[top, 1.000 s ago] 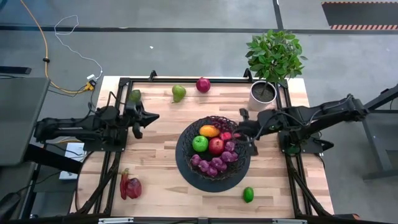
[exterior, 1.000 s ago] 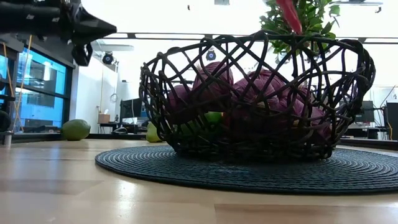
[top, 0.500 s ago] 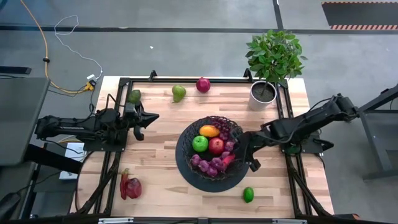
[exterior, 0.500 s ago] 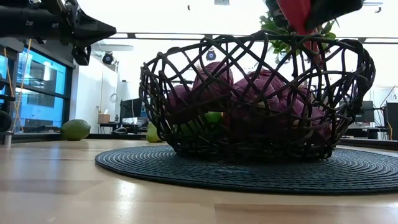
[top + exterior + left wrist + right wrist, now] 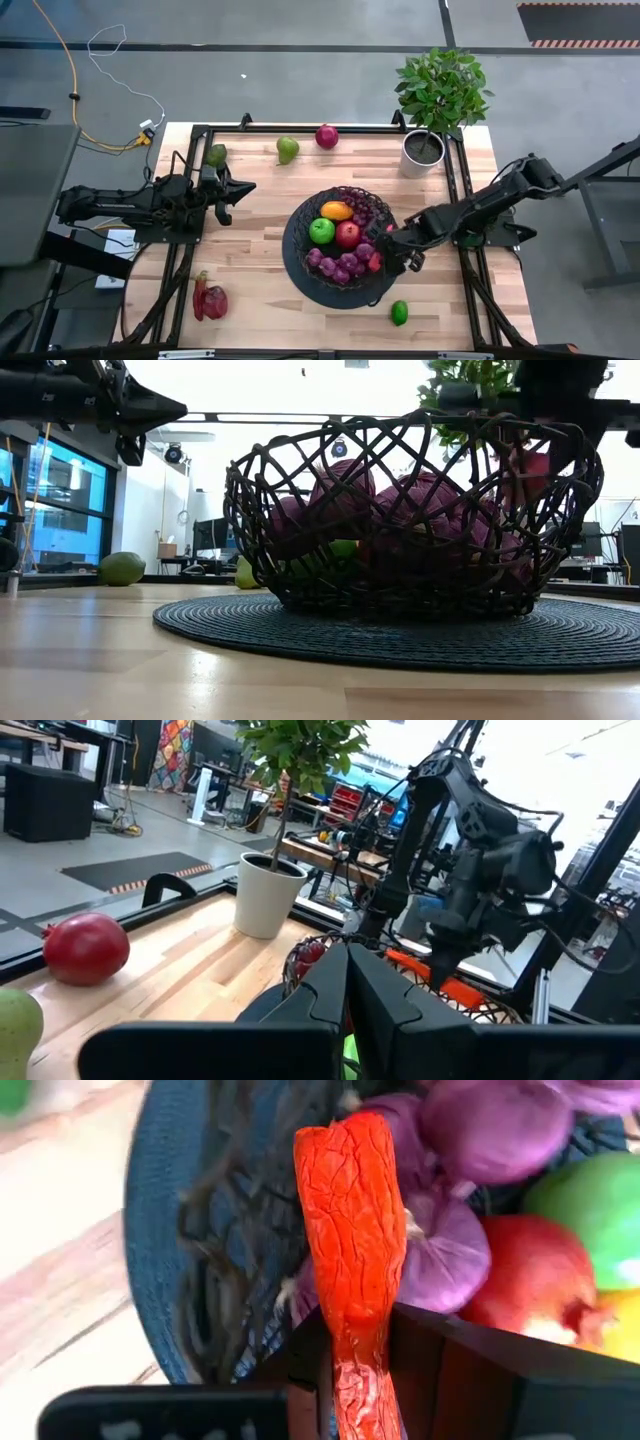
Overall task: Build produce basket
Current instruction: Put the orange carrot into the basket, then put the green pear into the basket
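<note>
A wrinkled red pepper (image 5: 352,1250) is clamped by the right gripper (image 5: 385,257) over the round black wire basket (image 5: 300,262) at frame centre — the left gripper (image 5: 228,191), clenched empty, is held at left.

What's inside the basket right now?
In the basket: green apple, pomegranate, orange fruit, purple grapes. The right gripper holds a red pepper over it. Lower layers are hidden.

Two matte black jointed arms with black cabling end in flat, blocky dark fingers (image 5: 470,1380).
</note>
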You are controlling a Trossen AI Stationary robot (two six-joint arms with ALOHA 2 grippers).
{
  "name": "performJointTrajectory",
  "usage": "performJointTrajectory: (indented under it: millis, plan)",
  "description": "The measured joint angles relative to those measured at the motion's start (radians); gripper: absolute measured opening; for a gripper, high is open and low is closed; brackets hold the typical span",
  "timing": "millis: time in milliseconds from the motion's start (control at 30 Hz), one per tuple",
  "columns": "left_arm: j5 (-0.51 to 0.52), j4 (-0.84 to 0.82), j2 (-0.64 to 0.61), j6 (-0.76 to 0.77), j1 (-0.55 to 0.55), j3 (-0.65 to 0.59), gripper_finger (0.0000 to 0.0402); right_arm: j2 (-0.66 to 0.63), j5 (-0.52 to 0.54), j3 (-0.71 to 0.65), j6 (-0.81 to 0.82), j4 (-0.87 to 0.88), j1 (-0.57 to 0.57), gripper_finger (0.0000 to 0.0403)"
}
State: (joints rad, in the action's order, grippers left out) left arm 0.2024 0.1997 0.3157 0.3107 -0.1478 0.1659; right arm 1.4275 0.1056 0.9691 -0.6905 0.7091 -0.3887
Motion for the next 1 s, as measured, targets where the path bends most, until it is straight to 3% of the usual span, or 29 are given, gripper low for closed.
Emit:
performJointTrajectory:
  millis: [167,567,1000]
  plan:
    - [0.002,0.000,0.000,0.000,0.000,0.000,0.0000,0.020,0.045,0.000,-0.033,-0.018,-0.017,0.0053]
    - [0.003,0.000,0.000,0.000,0.000,0.000,0.0000,0.021,0.062,0.000,0.084,0.020,-0.018,0.0055]
    - [0.003,0.000,0.000,0.000,0.000,0.000,0.0000,0.021,0.067,-0.001,0.062,0.023,-0.018,0.0164]
